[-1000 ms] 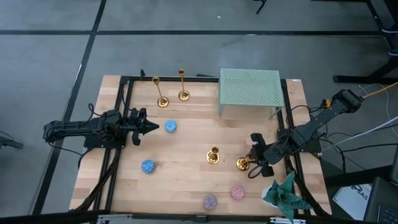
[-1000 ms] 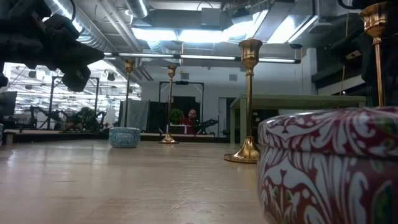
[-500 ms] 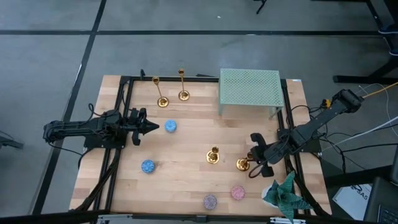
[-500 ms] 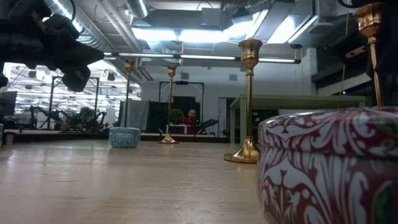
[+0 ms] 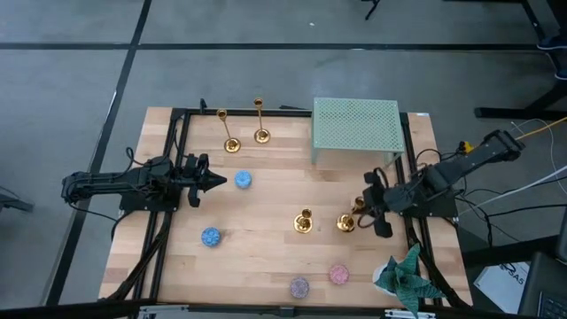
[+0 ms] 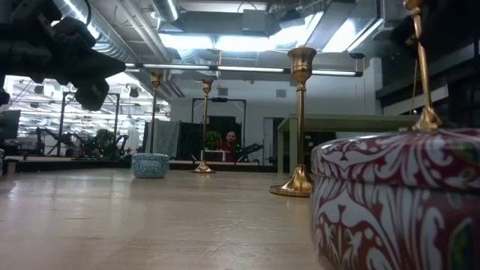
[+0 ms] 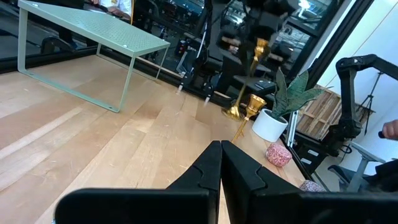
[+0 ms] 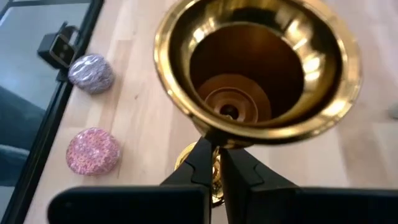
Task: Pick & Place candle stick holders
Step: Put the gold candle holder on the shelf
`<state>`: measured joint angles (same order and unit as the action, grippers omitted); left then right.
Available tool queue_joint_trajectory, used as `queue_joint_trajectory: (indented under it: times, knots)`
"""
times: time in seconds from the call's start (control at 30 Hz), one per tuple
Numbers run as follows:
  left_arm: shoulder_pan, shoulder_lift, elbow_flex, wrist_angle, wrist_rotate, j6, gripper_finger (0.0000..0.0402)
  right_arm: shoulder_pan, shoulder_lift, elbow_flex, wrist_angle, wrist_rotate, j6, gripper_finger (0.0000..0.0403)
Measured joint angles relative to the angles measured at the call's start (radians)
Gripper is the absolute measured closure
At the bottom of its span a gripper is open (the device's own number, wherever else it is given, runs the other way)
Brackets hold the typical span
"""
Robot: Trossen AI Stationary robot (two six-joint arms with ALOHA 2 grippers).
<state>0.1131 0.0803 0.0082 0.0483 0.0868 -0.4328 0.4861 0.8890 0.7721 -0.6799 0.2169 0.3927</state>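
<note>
Four gold candle stick holders show in the high view. Two stand on their bases at the far edge [image 5: 229, 142] [image 5: 260, 133], and one stands mid-table [image 5: 304, 221], also seen in the low view [image 6: 300, 120]. My right gripper [image 5: 359, 213] is shut on the fourth [image 5: 347, 221], which is raised at the low view's right [image 6: 421, 67]. My left gripper [image 5: 213, 182] hangs shut and empty over the table's left side; its fingers are closed together in the left wrist view [image 7: 220, 162]. My right gripper pinches the candle stick holder's thin stem just under the top cup [image 8: 214, 144] between its two fingers [image 8: 239, 174]. The fingers come from the table's right, slanting down, and lie across the stem. The holder hangs a little tilted, its base [image 6: 429, 120] lifted clear of the table.
A green mesh shelf [image 5: 356, 124] stands at the far right. Small round tins lie about: two blue [image 5: 242, 180] [image 5: 210, 237], one pink [image 5: 339, 274], one purple [image 5: 299, 286]. A green plant [image 5: 407, 275] sits at the near right corner. A red-and-white tin [image 6: 397, 202] fills the low view's foreground.
My right gripper has gone up and a little toward the table's far edge, having shut on the candle stick holder. The holder has been lifted clear of the table and now hangs slightly tilted.
</note>
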Motion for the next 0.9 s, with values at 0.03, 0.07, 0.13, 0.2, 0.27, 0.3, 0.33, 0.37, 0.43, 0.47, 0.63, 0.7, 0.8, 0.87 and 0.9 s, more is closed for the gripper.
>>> queue_joint_trajectory:
  times: [0.03, 0.07, 0.13, 0.2, 0.27, 0.3, 0.33, 0.37, 0.43, 0.47, 0.63, 0.7, 0.8, 0.87, 0.9]
  knots:
    - [0.000, 0.000, 0.000, 0.000, 0.000, 0.000, 0.0396, -0.019, -0.005, 0.022, -0.025, 0.000, 0.000, 0.0391]
    - [0.000, 0.000, 0.000, 0.000, 0.000, 0.000, 0.0396, -0.038, -0.008, 0.047, -0.053, 0.000, -0.001, 0.0391]
    - [0.000, 0.000, 0.000, 0.000, 0.000, 0.000, 0.0396, -0.078, -0.009, 0.096, -0.114, 0.000, -0.006, 0.0391]
    - [0.000, 0.000, 0.000, 0.000, 0.000, 0.000, 0.0396, -0.118, -0.009, 0.146, -0.166, 0.000, -0.008, 0.0391]
    - [0.000, 0.000, 0.000, 0.000, 0.000, 0.000, 0.0396, -0.163, -0.009, 0.189, -0.200, 0.000, -0.008, 0.0391]
    - [0.000, 0.000, 0.000, 0.000, 0.000, 0.000, 0.0396, -0.185, -0.009, 0.209, -0.214, 0.000, -0.008, 0.0391]
    - [0.000, 0.000, 0.000, 0.000, 0.000, 0.000, 0.0396, -0.208, -0.009, 0.228, -0.226, 0.000, -0.009, 0.0391]
    - [0.000, 0.000, 0.000, 0.000, 0.000, 0.000, 0.0396, -0.231, -0.009, 0.246, -0.233, 0.000, -0.011, 0.0391]
    - [0.000, 0.000, 0.000, 0.000, 0.000, 0.000, 0.0396, -0.281, -0.008, 0.282, -0.237, 0.000, -0.011, 0.0391]
    - [0.000, 0.000, 0.000, 0.000, 0.000, 0.000, 0.0396, -0.307, -0.009, 0.300, -0.238, 0.000, -0.011, 0.0391]
    - [0.000, 0.000, 0.000, 0.000, 0.000, 0.000, 0.0396, -0.443, -0.008, 0.366, -0.240, 0.041, -0.010, 0.0391]
    - [0.000, 0.000, 0.000, 0.000, 0.000, 0.000, 0.0396, -0.499, -0.008, 0.386, -0.239, 0.053, -0.010, 0.0391]
    - [0.000, 0.000, 0.000, 0.000, 0.000, 0.000, 0.0396, -0.584, -0.003, 0.405, -0.240, 0.053, -0.010, 0.0391]
    - [0.000, 0.000, 0.000, 0.000, 0.000, 0.000, 0.0396, -0.640, 0.001, 0.413, -0.241, 0.054, -0.012, 0.0391]
    - [0.000, 0.000, 0.000, 0.000, 0.000, 0.000, 0.0396, -0.667, 0.002, 0.418, -0.242, 0.057, -0.017, 0.0391]
